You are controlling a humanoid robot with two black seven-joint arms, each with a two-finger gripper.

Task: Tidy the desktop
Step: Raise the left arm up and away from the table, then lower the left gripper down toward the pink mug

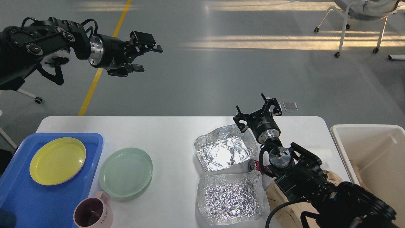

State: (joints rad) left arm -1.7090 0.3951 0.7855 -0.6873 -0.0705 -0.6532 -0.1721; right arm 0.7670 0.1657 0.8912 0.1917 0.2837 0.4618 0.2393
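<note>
Two arms: both black, one entering from each side, neither touching any object.
Left arm: raised high, stretched almost level across the upper left of the view, above the grey floor beyond the tabletop's far edge.
Left pincer (144, 57): points to the right, fingers parted with a clear gap, holding nothing.
Right arm: rises from the lower right corner, angled up and to the left over the tabletop.
Right pincer (258, 111): sits over the far edge of the tabletop just behind the nearer foil tray's partner, fingers spread wide, empty.
Tabletop (172, 136): white, rounded corners, fills the lower half of the view.
Blue tray (95, 142): at the left end, carrying a yellow plate (58, 160).
Green plate (126, 172): directly on the tabletop, just right of the blue tray.
Pink mug (93, 213): at the near edge, below the green plate.
Foil trays: one (224, 151) at centre right, a second (232, 198) close in front of it.
Can (253, 165): lies between the foil trays, partly hidden by the right arm.
Brown paper (278, 202): crumpled under the right arm.
Off-white bin (367, 148): stands at the right end of the tabletop.
</note>
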